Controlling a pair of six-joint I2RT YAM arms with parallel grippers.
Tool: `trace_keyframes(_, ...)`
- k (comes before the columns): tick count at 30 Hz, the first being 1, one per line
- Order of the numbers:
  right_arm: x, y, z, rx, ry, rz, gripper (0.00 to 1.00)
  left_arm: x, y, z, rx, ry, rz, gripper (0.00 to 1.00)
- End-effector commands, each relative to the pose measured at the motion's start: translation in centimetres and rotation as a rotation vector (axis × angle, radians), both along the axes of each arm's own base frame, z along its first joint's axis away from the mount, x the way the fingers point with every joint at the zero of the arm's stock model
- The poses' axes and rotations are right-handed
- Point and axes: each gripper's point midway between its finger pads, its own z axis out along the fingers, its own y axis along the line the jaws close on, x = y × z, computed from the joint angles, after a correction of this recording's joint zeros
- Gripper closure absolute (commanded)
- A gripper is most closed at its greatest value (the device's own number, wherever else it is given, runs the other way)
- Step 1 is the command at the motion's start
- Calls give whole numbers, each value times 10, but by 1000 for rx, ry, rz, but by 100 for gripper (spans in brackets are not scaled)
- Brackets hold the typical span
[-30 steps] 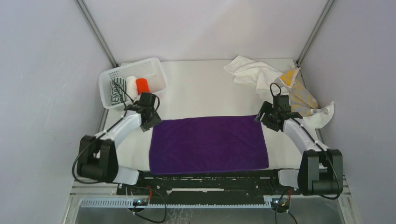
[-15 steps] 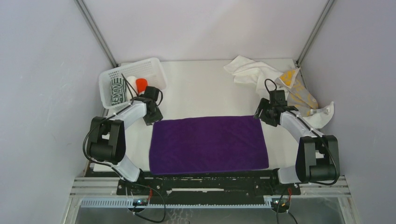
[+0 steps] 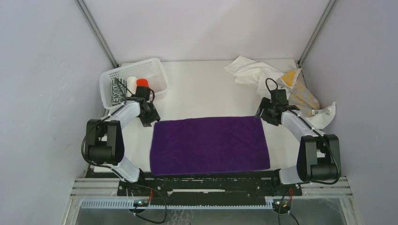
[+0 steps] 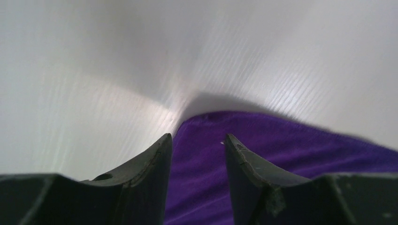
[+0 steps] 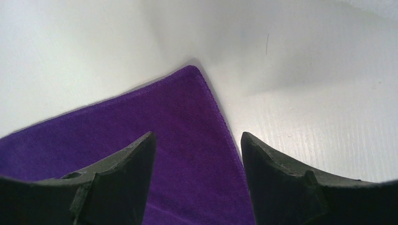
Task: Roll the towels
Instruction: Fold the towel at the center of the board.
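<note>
A purple towel [image 3: 210, 145] lies spread flat in the middle of the table. My left gripper [image 3: 152, 119] hovers at its far left corner, open; in the left wrist view the purple towel [image 4: 263, 154] shows in the gap of the left gripper [image 4: 197, 141]. My right gripper [image 3: 262, 116] stands open over the far right corner; in the right wrist view the towel's corner [image 5: 187, 98] sits just ahead of the right gripper [image 5: 196, 138]. A white towel [image 3: 248, 70] and a yellow-and-grey towel [image 3: 296, 89] lie crumpled at the back right.
A white mesh basket [image 3: 149, 70] at the back left holds a rolled dark green-and-white towel [image 3: 117, 92], a white roll [image 3: 131, 81] and an orange-red roll [image 3: 142, 84]. Grey walls close in the table on three sides.
My left gripper has edged slightly back, still at the towel's corner, with its jaws a little narrower. The right gripper has edged slightly farther back. The purple towel has not moved.
</note>
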Motion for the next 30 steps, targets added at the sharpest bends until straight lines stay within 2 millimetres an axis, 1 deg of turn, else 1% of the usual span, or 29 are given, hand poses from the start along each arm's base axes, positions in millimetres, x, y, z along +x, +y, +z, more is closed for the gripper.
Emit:
trace_keyframes(1,24,0,22,-21,-102,21,34,-11,3,42,41,-4,-234,49)
trace_keyframes(3,27,1,22,-21,-111,30,34,-15,9,43,86,36,-330,49)
trace_keyframes(6,29,5,22,-28,-122,49,34,-15,15,38,133,68,-433,48)
trace_keyframes(9,29,9,22,-32,-127,72,34,-10,4,34,109,68,-528,47)
trace_keyframes(12,30,11,25,-32,-141,85,34,-3,4,33,165,83,-620,48)
trace_keyframes(17,29,15,22,-21,-145,95,34,10,2,32,181,80,-738,47)
trace_keyframes(21,28,16,23,-18,-150,98,34,13,2,25,187,119,-813,47)
trace_keyframes(27,28,15,23,-19,-157,97,34,11,-9,16,185,145,-955,48)
trace_keyframes(30,28,15,24,-22,-157,97,34,11,-12,9,179,167,-988,50)
